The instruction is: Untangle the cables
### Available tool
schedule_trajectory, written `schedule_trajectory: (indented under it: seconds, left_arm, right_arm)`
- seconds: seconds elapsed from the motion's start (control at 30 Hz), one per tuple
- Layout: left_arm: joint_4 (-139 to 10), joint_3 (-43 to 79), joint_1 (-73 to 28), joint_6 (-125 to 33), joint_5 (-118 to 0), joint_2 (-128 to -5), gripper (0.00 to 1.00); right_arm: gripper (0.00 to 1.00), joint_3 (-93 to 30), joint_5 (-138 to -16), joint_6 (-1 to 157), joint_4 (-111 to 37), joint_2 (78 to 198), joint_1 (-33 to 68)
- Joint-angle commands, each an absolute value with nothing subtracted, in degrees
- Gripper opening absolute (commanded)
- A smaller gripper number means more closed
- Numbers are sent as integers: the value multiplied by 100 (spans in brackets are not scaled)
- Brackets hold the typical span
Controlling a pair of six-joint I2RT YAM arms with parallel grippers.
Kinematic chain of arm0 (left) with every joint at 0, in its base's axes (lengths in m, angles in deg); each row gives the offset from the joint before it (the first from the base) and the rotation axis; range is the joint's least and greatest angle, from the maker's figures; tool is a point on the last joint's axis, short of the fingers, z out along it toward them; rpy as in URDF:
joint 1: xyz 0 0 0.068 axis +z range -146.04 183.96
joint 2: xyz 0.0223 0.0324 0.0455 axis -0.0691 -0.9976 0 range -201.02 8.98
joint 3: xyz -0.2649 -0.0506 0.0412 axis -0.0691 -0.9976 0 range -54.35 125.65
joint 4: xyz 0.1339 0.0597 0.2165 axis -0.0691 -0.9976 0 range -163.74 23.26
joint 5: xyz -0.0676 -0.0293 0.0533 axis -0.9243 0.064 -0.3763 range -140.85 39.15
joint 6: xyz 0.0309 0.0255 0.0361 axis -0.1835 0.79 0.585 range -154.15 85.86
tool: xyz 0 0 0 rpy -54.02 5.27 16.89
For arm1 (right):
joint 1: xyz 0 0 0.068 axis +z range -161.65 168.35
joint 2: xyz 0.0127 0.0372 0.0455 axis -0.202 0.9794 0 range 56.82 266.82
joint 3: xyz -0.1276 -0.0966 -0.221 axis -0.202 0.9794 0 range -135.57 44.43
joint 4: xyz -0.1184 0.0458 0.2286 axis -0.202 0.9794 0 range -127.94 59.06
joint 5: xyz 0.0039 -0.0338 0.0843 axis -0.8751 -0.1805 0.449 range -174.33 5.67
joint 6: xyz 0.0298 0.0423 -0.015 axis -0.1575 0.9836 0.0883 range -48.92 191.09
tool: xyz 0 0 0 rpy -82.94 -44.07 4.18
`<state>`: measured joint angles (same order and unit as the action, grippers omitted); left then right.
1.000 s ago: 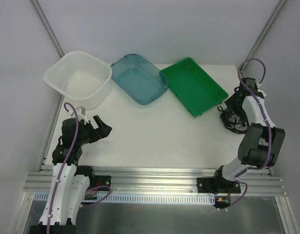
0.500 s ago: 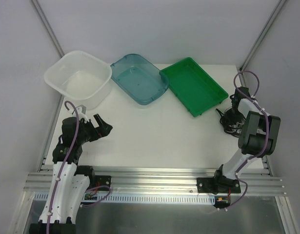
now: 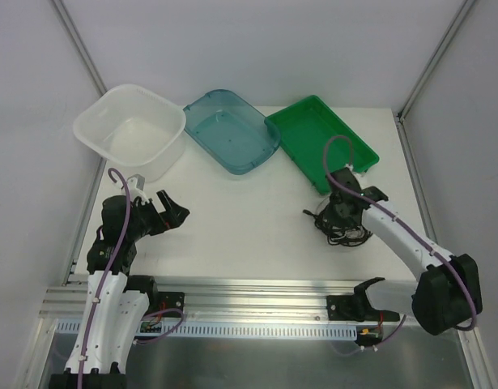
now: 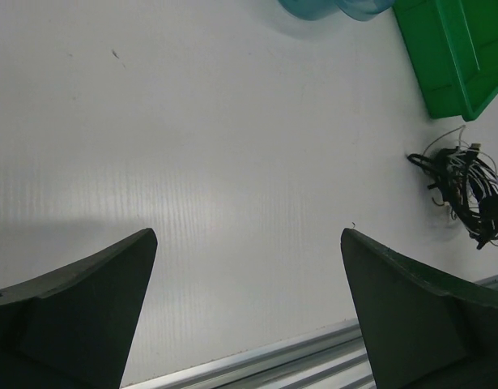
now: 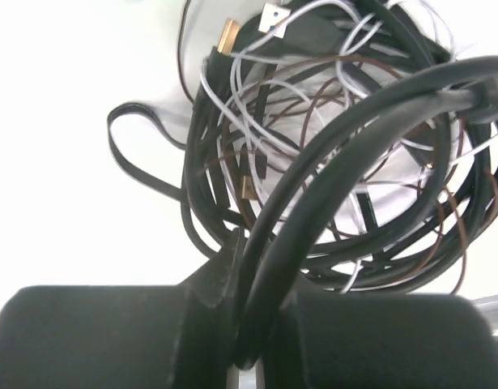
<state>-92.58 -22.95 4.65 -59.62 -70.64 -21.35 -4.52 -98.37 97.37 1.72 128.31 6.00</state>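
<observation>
Cables (image 3: 344, 228): one tangled bundle of black, brown and white strands, small plugs seen among them; located on the table (image 3: 249, 212) right of centre, near the green tray (image 3: 350, 130) at its near corner.
Right claw (image 3: 338, 217): clamped together on a thick black strand of the cables (image 5: 329, 162); in the wrist view the strand is seen pinched between the fingers of the claw (image 5: 250, 312).
Lift: whether the bundle is raised off the table cannot be told.
Left claw (image 3: 172, 208): held wide apart, nothing gripped, over the left side of the table; bare table is seen between its fingers (image 4: 87, 300), with the cables (image 4: 463, 190) well apart to the right.
Far edge, left to right: white tub (image 3: 163, 158), blue tray (image 3: 269, 146), green tray.
</observation>
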Motion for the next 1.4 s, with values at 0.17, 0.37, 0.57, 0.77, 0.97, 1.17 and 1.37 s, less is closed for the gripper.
schedule_trajectory:
  seconds: [0.17,0.37,0.57,0.77,0.97,1.17,1.37]
  left_arm:
    - [-9056,-2332,414,-5858,-7405,-2160,99]
    - [-9011,-2367,414,-5875,-7738,-2327,99]
    - [-8950,-2481,11,-6199,-7845,-2398,99]
    - [-8494,-2701,-1438,-7051,-6624,-2695,99]
    - [-8054,-2438,-2767,-7571,-5376,-3803,99]
    - [-7957,-2104,-3409,-7765,-4699,-4630,97]
    - [-7667,-2060,-3453,-7826,-4461,-5157,92]
  right_arm:
    - [1,-1839,-9883,8072,320,13685,4185]
    - [8,-2754,-9365,6249,-445,15146,5259]
    - [67,-2554,-9172,6220,-243,14861,5251]
    - [81,-1930,-9636,7334,-506,13620,5207]
    - [74,-1147,-10217,9242,-1367,13232,5075]
    - [66,-751,-10076,9991,-2325,13785,4724]
    - [57,-857,-10060,9868,-2940,14671,4540]
